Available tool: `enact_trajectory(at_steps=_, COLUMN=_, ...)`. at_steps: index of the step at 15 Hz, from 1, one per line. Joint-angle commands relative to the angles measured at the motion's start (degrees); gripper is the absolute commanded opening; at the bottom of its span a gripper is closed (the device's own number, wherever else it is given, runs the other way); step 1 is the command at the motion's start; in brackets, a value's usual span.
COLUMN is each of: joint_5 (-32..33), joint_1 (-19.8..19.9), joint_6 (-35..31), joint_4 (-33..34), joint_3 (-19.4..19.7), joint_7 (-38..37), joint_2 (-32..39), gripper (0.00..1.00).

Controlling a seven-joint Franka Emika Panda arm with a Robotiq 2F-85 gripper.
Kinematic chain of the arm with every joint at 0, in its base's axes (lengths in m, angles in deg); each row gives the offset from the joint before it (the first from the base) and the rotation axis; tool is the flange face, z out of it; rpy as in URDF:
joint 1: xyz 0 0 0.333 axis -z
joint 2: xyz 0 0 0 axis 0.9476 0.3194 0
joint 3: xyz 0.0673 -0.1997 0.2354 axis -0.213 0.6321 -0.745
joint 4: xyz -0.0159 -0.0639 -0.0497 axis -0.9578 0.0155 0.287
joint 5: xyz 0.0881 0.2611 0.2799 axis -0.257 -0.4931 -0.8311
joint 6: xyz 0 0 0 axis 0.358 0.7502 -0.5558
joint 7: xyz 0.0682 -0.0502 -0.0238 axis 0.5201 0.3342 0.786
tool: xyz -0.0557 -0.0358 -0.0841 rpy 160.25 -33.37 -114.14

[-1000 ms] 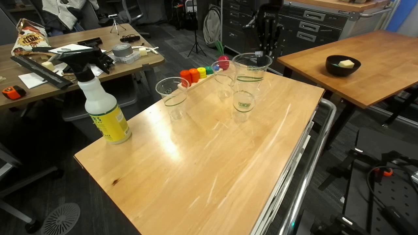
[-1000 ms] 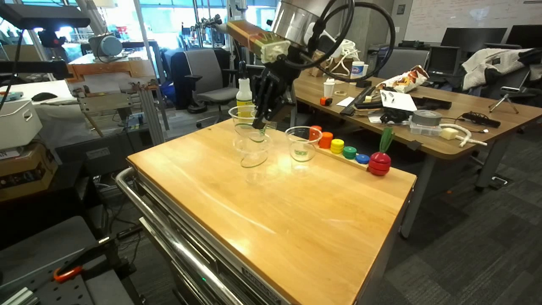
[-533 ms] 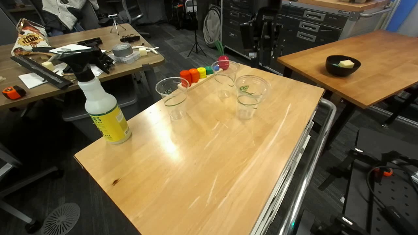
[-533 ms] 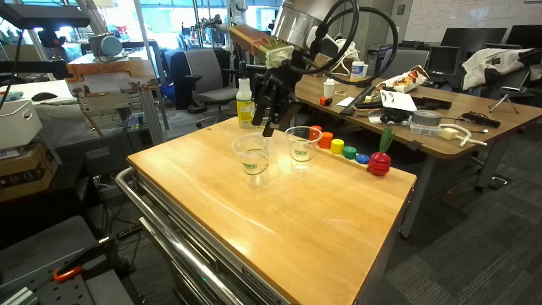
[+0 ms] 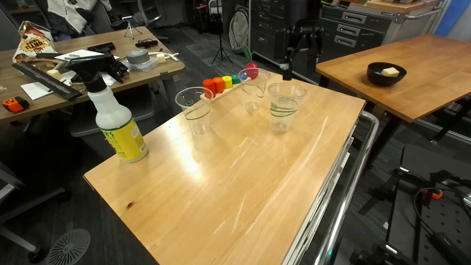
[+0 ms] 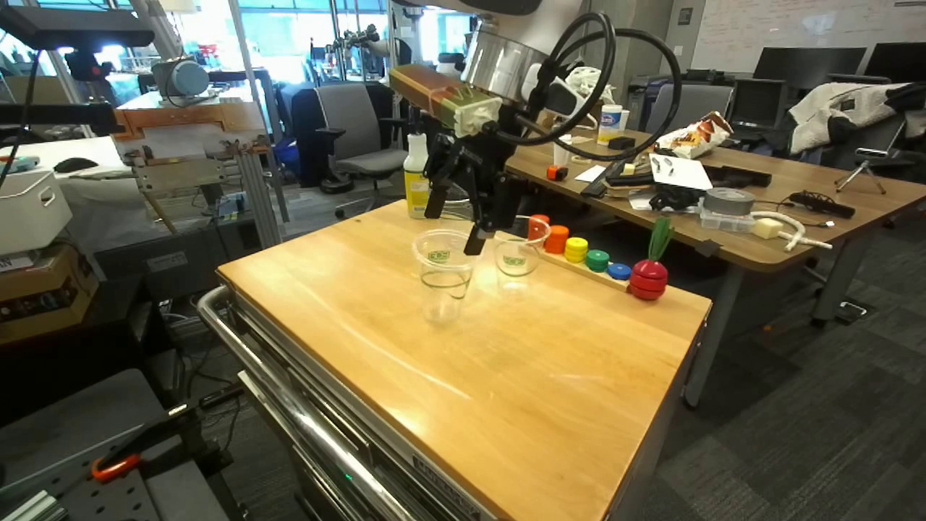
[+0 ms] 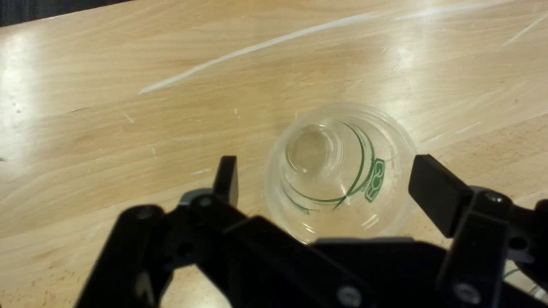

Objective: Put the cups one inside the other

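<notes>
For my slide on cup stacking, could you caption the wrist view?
Nested clear cups on a wood-grain tabletop, framed by the open gripper.

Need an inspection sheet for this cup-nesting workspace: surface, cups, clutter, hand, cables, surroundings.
Surface: light wood tabletop; pale streaks on it.
Job's things: nested cups, apparently two, clear plastic, upright; single cup and another cup upright, standing apart.
Clutter: spray bottle near the edge; coloured stacking toy; red radish-like toy at its end.
Hand: open above the nested cups, gripping nothing.
Cables: black cable loops beside the arm; snags: nothing seen.
Surroundings: cluttered desk with snack bag and grey tape roll; neighbouring table with black bowl holding a pale block.
</notes>
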Motion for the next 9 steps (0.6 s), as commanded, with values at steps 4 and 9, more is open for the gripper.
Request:
enact_trajectory(at_steps=4, joint_5=2.13, joint_1=0.03, joint_6=-2.58, joint_4=-1.19, joint_3=0.01, joint_7=0.13, joint_2=0.91, gripper=1.0)
enact_trajectory(at_steps=9, joint_5=1.88, joint_1=0.17, joint_6=-2.79, joint_4=-1.04, joint_3=-0.04, joint_7=-0.01, joint_2=2.55, gripper=0.7)
